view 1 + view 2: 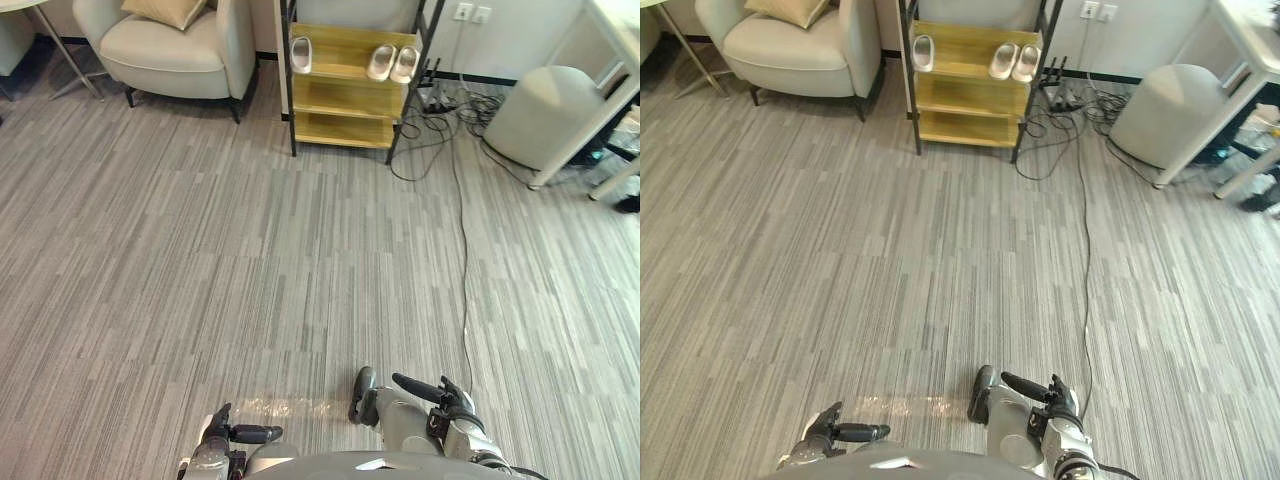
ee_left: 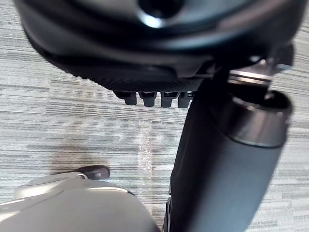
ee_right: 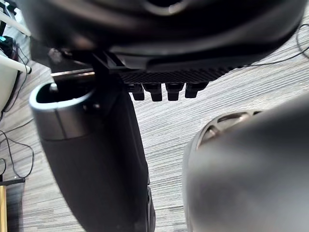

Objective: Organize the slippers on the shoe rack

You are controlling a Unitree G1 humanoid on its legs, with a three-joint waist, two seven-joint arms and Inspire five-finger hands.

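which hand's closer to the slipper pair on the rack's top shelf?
Right. The right hand is far back but nearly in line with the slipper pair; the left hand is as far back and further left.

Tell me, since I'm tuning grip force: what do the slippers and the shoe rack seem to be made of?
The slippers look like moulded foam or rubber: pale, matte, rounded edges, though too small to be sure. The shoe rack seems to have yellowish wood or laminate shelves with a slight sheen, in a thin black frame, probably painted metal.
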